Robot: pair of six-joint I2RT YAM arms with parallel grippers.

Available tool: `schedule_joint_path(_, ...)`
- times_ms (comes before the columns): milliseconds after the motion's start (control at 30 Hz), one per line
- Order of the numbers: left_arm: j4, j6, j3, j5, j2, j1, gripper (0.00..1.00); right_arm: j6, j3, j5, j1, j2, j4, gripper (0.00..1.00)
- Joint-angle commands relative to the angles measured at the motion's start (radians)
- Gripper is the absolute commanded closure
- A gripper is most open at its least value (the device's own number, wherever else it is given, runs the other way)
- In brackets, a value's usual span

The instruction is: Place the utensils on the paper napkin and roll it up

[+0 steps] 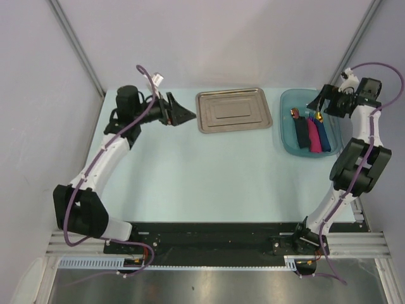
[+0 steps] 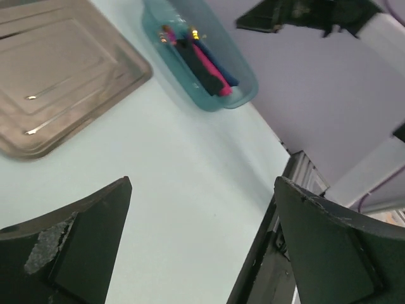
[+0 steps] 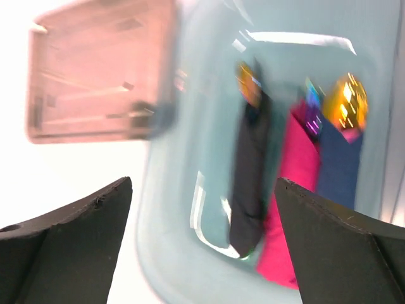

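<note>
Robotics laboratory test cell: plain grey partition walls (image 1: 209,38), an aluminium extrusion rail (image 1: 370,242) and a pale bench table (image 1: 202,177).

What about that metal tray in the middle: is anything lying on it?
No, the overhead view shows the metal tray with only its own bare, stamped surface and nothing resting on it.

No legible text, number, brand mark or sign appears in any of the three views. The only label-like item is a small white tag (image 1: 156,79) on the purple cable (image 1: 140,67) above the left arm. It is too small for any marking on it to be read.
</note>
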Motion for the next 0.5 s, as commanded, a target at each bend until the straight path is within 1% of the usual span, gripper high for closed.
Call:
schedule_joint_path(0,-0.471,0.199,0.233,-0.054,0.071,0.110,0.00,0.035,0.048,-0.042,0.084,-0.155,-0.009,0.00)
schedule_joint_path(33,-0.510,0.218,0.265,-0.061,0.083,0.150,0.00,0.038,0.030,-0.037,0.103,-0.197,-0.010,0.00)
schedule_joint_path(67,-0.542,0.261,0.314,-0.075,0.094,0.167,0.00,0.052,0.015,-0.025,0.147,-0.217,-0.007,0.00)
schedule_joint_path(100,-0.614,0.290,0.340,-0.101,0.111,0.180,0.00,0.058,-0.002,-0.019,0.167,-0.238,-0.006,0.00)
schedule_joint_path(133,-0.663,0.358,0.372,-0.127,0.126,0.196,0.00,0.064,-0.046,-0.002,0.193,-0.287,-0.004,0.00)
schedule_joint_path(167,-0.709,0.386,0.429,-0.153,0.137,0.201,0.00,0.072,-0.073,0.006,0.236,-0.309,-0.003,0.00)
schedule_joint_path(200,-0.790,0.408,0.449,-0.237,0.144,0.204,0.00,0.073,-0.097,0.013,0.262,-0.336,-0.003,0.00)
schedule_joint_path(233,-0.818,0.440,0.463,-0.273,0.152,0.207,0.00,0.075,-0.163,0.024,0.287,-0.387,0.000,0.00)
schedule_joint_path(267,-0.858,0.460,0.459,-0.305,0.148,0.207,0.00,0.081,-0.197,0.032,0.334,-0.418,0.006,0.00)
schedule_joint_path(300,-0.863,0.480,0.443,-0.345,0.135,0.207,0.00,0.082,-0.244,0.043,0.357,-0.445,0.010,0.00)
schedule_joint_path(333,-0.854,0.499,0.414,-0.368,0.097,0.207,0.00,0.085,-0.289,0.061,0.379,-0.511,0.014,0.00)
schedule_joint_path(367,-0.819,0.502,0.335,-0.388,0.070,0.207,0.00,0.086,-0.397,0.073,0.403,-0.543,0.034,0.00)
schedule_joint_path(433,-0.797,0.506,0.252,-0.416,-0.001,0.207,0.00,0.095,-0.502,0.105,0.466,-0.611,0.059,0.00)
schedule_joint_path(467,-0.784,0.506,0.177,-0.425,-0.022,0.207,0.00,0.101,-0.595,0.107,0.477,-0.669,0.075,0.00)
